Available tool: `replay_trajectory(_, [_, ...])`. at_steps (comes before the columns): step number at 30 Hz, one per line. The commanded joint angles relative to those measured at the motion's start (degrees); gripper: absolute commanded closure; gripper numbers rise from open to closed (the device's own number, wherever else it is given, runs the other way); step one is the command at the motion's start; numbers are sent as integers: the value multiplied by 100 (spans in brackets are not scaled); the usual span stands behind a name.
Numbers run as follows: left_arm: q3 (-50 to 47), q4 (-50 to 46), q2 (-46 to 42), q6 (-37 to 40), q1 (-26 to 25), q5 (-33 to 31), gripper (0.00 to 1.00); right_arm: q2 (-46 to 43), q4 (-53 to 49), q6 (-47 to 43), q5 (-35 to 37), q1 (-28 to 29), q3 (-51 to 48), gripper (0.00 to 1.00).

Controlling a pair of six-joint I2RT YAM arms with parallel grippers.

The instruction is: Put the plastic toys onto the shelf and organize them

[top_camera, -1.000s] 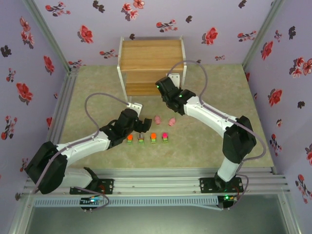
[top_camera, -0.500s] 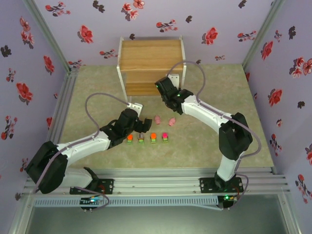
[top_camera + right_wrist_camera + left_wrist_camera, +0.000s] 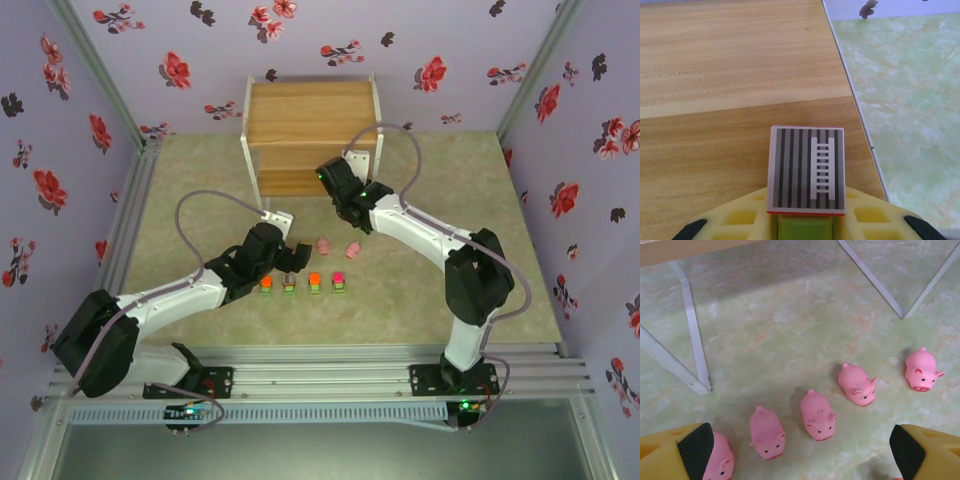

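One blocky toy (image 3: 806, 170), grey-striped on top with a green base, is clamped in your right pincer (image 3: 805, 227), and most of the risk sits there. It hangs above the wood of the shelf (image 3: 730, 65), close to the board's right-hand edge, with the green surface (image 3: 910, 100) just past the white frame (image 3: 860, 115). I judge that if you let go while the toy is off the board or tilted, it may topple. From so near the edge it could then drop off the side. I cannot tell from the wrist view which tier lies beneath it. From above, the right pincer (image 3: 330, 178) is at the front right of the shelf (image 3: 310, 110), so check the height before releasing.

Your left pincer (image 3: 801, 450) is spread wide and grasps nothing. Five pink pigs (image 3: 817, 415) stand in a loose row on the surface ahead of it. The leftmost pig (image 3: 720, 462) is lower than the left pad (image 3: 695, 447) and is partly hidden by it. Closing from here would likely catch nothing, since the pads are well above the pigs. From above, four more blocky toys (image 3: 314, 284) are lined up just beside the left pincer (image 3: 290, 255), where a low sweep of the arm could scatter them.
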Motion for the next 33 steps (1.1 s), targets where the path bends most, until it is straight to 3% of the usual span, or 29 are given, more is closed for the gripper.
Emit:
replay_trajectory(1, [144,94,-4,100,-30,47,5,138,-24,244,360,-37,193,100])
replay_trajectory(11, [143,91,-19,107,-28,45,5,316,-240,483,631,-39,455,100])
replay_trajectory(19, [136,90,-58,116,-28,45,5,285,-313,501,644,-39,417,88])
replay_trajectory(33, [130,72,-88,120,-29,45,6,371,-511,567,638,-37,413,88])
